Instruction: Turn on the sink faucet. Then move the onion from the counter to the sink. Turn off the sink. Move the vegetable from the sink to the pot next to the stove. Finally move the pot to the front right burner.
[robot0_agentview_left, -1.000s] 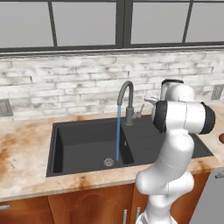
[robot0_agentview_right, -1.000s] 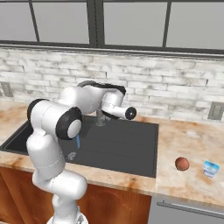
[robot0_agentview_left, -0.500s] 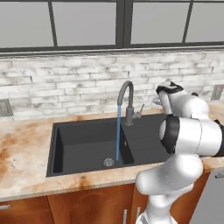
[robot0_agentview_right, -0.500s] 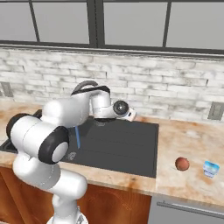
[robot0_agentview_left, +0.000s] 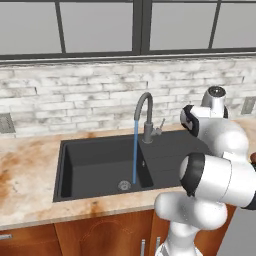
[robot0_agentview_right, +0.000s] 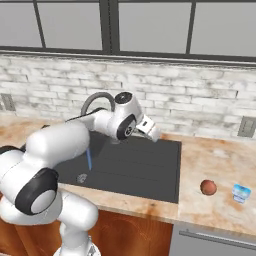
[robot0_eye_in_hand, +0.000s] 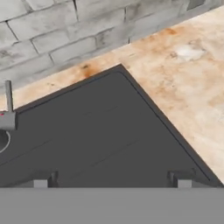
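Observation:
The dark grey sink faucet (robot0_agentview_left: 145, 116) is running, and a thin blue stream (robot0_agentview_left: 135, 152) falls to the drain (robot0_agentview_left: 124, 185) of the black sink (robot0_agentview_left: 90, 160). My gripper (robot0_agentview_right: 154, 134) hovers open over the sink's flat drainboard part (robot0_agentview_right: 145, 162), to the right of the faucet. In the hand view my gripper (robot0_eye_in_hand: 111, 181) has its tips wide apart with nothing between them, and the faucet's lever (robot0_eye_in_hand: 8, 107) sits at the left edge. The onion (robot0_agentview_right: 208, 187) rests on the counter (robot0_agentview_right: 210, 160) to the right of the sink, well away from the gripper.
A small blue and white object (robot0_agentview_right: 241, 192) lies just right of the onion. A brick wall (robot0_agentview_right: 200, 110) with an outlet (robot0_agentview_right: 246, 127) backs the counter. Wooden cabinets (robot0_agentview_left: 100, 237) and a grey appliance front (robot0_agentview_right: 215, 242) stand below the counter edge.
The arm has swung to the right, carrying the open gripper from beside the faucet out over the drainboard. The water keeps running and the onion has not moved.

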